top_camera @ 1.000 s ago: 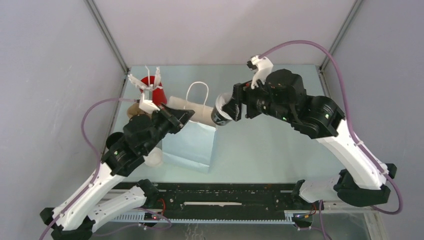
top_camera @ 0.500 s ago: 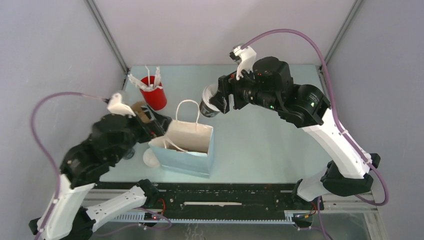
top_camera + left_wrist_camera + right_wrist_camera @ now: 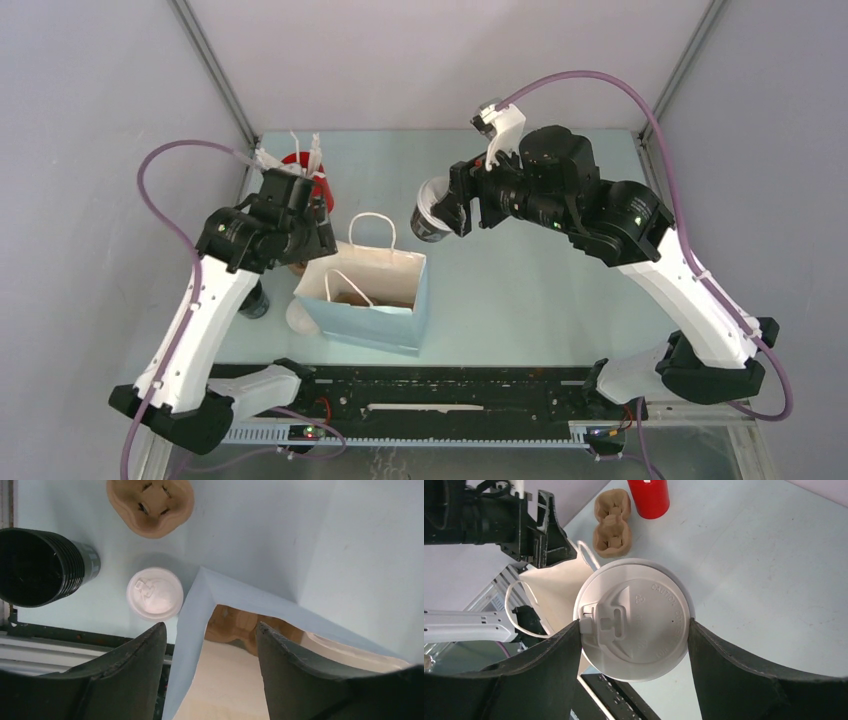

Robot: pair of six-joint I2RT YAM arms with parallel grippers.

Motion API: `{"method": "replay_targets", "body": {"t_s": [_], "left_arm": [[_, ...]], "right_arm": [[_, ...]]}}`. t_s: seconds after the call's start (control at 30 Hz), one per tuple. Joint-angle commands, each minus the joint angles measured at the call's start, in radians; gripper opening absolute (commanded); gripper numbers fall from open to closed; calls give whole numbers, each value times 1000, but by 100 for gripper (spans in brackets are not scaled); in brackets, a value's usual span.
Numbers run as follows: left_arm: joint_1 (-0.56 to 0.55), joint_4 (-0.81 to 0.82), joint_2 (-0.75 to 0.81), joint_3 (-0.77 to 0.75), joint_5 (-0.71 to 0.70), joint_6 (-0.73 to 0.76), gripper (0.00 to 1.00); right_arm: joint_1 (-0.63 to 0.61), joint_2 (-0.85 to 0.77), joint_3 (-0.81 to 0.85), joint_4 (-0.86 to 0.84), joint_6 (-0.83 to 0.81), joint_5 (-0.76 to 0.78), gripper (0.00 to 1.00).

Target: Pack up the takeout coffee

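Above the left rim of the bag [image 3: 365, 295], the left fingers [image 3: 135, 665] had let go and stood wide apart, holding nothing. The bag stood upright on the counter [image 3: 520, 290] with its mouth open. Just beyond the bag's far right corner, the right fingers [image 3: 549, 665] held the coffee [image 3: 430, 212] near its lid, in the air. Lowering it into the bag looked the likely next step.

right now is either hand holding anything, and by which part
The right hand grips the takeout coffee at its top, one finger on each side of the white lid. The left hand is open above the paper bag, holding nothing.
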State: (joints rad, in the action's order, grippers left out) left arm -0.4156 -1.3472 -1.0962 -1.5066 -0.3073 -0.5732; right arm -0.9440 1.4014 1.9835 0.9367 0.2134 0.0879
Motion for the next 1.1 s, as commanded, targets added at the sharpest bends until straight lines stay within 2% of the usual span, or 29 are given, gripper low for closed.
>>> {"method": "replay_targets", "body": {"t_s": [0.0, 0.13, 0.33, 0.47, 0.83, 1.07], "left_arm": [[9, 28, 8, 61, 47, 92, 66], [9, 32, -14, 97, 42, 100, 43], [7, 101, -7, 115, 36, 119, 14], [1, 247, 14, 104, 95, 122, 1], [-68, 566, -91, -78, 141, 121, 0], [-143, 814, -116, -30, 179, 187, 0]], "right_arm": [[2, -78, -41, -52, -8, 5, 66], [2, -111, -70, -56, -9, 17, 66], [7, -149, -108, -71, -33, 21, 66], [15, -165, -113, -73, -63, 30, 66], [37, -212, -124, -112, -150, 17, 67], [37, -273, -196, -154, -239, 38, 68]]}}
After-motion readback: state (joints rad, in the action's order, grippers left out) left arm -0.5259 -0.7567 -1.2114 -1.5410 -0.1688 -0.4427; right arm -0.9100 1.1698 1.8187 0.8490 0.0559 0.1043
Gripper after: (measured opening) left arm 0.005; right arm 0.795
